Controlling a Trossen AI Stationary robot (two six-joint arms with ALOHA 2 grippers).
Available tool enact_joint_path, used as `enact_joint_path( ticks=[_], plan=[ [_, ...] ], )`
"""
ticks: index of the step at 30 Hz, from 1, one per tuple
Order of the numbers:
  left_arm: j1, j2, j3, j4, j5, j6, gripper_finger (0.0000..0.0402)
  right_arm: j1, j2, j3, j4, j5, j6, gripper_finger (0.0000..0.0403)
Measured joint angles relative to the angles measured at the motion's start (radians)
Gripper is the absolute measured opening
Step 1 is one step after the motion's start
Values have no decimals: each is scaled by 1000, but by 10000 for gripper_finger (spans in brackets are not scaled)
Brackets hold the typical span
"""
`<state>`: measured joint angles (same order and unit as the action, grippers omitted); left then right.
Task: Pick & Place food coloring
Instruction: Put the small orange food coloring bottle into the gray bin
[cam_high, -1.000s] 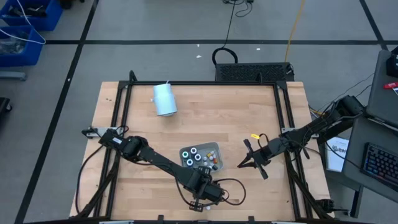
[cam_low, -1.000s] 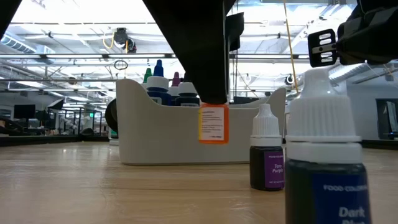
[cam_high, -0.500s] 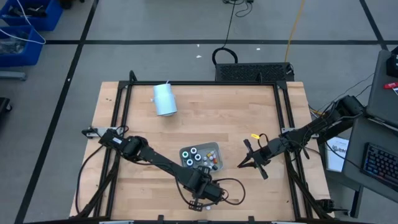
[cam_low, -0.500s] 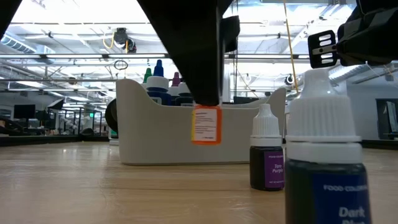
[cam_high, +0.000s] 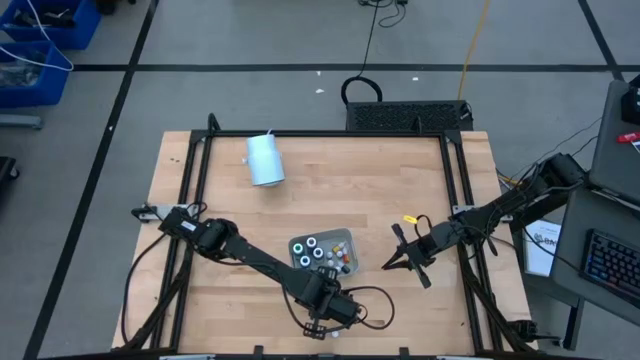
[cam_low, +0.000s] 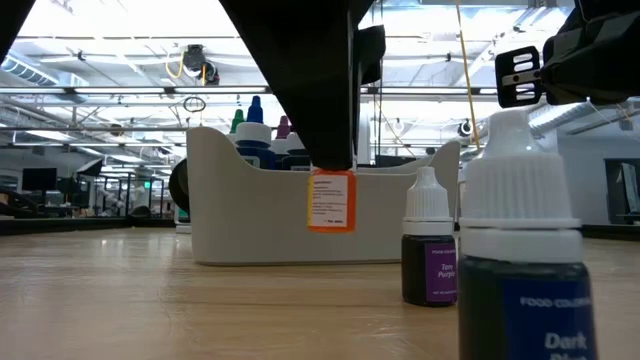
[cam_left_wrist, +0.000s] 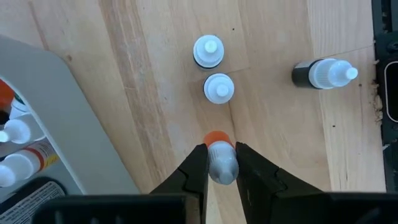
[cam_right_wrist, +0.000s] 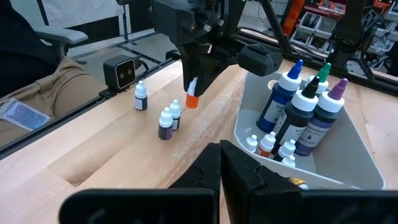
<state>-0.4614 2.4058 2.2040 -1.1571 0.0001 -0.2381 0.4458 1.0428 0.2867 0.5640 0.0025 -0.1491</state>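
My left gripper (cam_left_wrist: 221, 163) hovers near the table's near edge, just in front of the grey tray (cam_high: 345, 236), shut on a small orange-labelled food coloring bottle (cam_low: 331, 200). Three small white-capped bottles stand upright on the wood below it: two close together (cam_left_wrist: 219, 88), (cam_left_wrist: 208, 51) and a dark one (cam_left_wrist: 323, 73) nearer the edge. The tray (cam_right_wrist: 348, 155) holds tall dark bottles with coloured tips (cam_right_wrist: 303, 109) and small white-capped ones (cam_right_wrist: 270, 144). My right gripper (cam_high: 398, 262) waits, shut, to the right of the tray. My left gripper pinches the orange bottle's white cap end (cam_left_wrist: 222, 168) between its two fingers (cam_left_wrist: 198, 165), coming from above and pointing down. The bottle hangs upright below the fingers, its orange body (cam_right_wrist: 192, 100) clear of the table.
A large white cylinder (cam_high: 264, 160) lies near the table's far left corner. A small black camera box (cam_right_wrist: 120, 71) sits at the near edge beside the standing bottles. Bare wood stretches left of the tray and across the table's far half.
My left gripper, still holding the orange bottle, has shifted a little toward the table's left. The bottle has stayed lifted clear of the wood.
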Motion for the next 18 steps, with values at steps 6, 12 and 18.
enact_joint_path(
  ticks=[6,12,18],
  plan=[
    [0,0,0,1,0,-4,62,0,0,0,0,0,-1,0],
    [0,0,0,1,0,-8,62,0,0,0,1,0,1,0],
    [-2,0,0,1,-1,-3,62,0,0,0,10,2,-9,0]
  ],
)
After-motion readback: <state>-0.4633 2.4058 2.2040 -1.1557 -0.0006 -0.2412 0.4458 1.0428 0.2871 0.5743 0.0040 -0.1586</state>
